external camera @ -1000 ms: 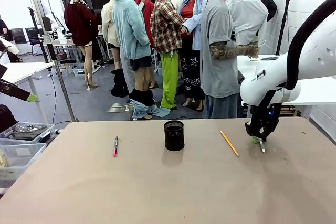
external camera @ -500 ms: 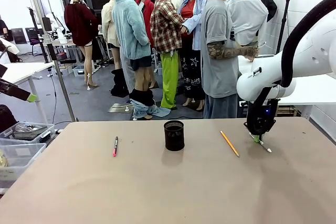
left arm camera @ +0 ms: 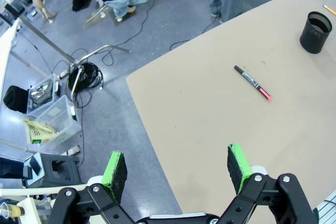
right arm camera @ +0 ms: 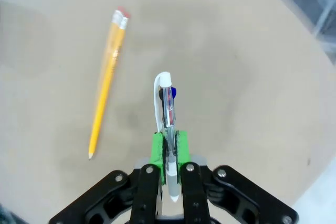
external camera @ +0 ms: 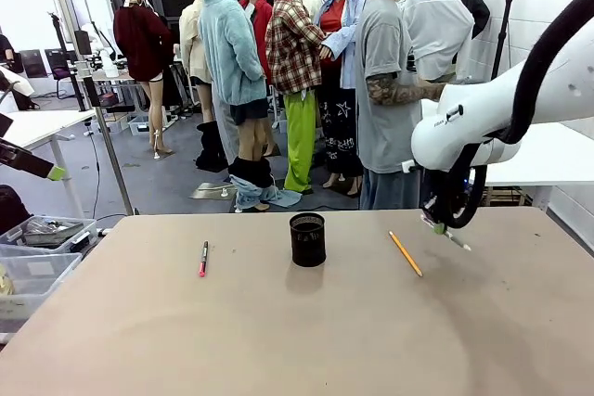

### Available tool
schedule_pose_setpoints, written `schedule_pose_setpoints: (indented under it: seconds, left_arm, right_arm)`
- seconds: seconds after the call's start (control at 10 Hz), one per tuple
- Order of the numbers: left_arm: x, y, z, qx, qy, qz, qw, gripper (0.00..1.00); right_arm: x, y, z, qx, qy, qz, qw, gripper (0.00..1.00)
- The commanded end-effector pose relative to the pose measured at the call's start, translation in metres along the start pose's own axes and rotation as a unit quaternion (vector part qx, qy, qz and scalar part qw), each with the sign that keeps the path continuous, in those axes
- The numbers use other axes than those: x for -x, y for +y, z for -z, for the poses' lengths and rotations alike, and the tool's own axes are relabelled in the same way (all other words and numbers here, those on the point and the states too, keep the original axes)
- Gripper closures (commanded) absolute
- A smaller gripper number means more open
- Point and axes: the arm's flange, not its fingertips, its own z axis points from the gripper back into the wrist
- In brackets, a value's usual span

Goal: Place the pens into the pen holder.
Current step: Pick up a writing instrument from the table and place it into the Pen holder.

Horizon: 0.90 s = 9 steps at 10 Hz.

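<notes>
Pale pen (right arm camera: 167, 106) clamped in right jaws, barrel partly hidden

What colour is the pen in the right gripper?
The pen is clear-white with a blue spot; right wrist view shows best.

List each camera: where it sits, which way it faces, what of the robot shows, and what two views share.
Front: fixed at the robot's side, facing across the table toward people beyond; right arm, right gripper holding the pale pen.
Left wrist: high beside the table, looking down at floor and table; open left gripper.
Right wrist: above the table, looking down; right gripper clamps the pale pen, pencil on the table.
Shared: front and left wrist show the dark pen and pen holder.
</notes>
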Motion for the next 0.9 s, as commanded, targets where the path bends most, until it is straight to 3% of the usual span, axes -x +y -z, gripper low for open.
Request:
schedule_pose_setpoints:
  seconds: [0.0,0.2,0.4,0.5,0.6,0.7,0.8]
  left_arm:
    - [-0.001,0.0,0.0,-0.005,0.001,-0.009,1.0,0.0]
    - [-0.001,0.0,0.0,-0.005,0.001,-0.009,1.0,0.0]
    - [-0.001,0.0,0.0,-0.005,0.001,-0.009,1.0,0.0]
    - [-0.001,0.0,0.0,-0.005,0.001,-0.009,1.0,0.0]
    - [-0.001,0.0,0.0,-0.005,0.001,-0.009,1.0,0.0]
    - [-0.001,0.0,0.0,-0.005,0.001,-0.009,1.0,0.0]
    - [-0.001,0.0,0.0,-0.005,0.001,-0.009,1.0,0.0]
  right_arm:
    - [0.014,0.014,-0.022,-0.065,-0.113,-0.122,0.984,1.0]
    - [-0.006,0.031,-0.039,-0.122,-0.22,-0.247,0.936,1.0]
    - [-0.03,0.045,-0.051,-0.16,-0.308,-0.31,0.885,1.0]
    - [-0.036,0.055,-0.055,-0.199,-0.338,-0.367,0.843,1.0]
    - [-0.043,0.069,-0.058,-0.269,-0.371,-0.449,0.767,1.0]
    - [-0.051,0.078,-0.058,-0.284,-0.386,-0.475,0.738,1.0]
    - [-0.06,0.085,-0.056,-0.291,-0.389,-0.488,0.725,1.0]
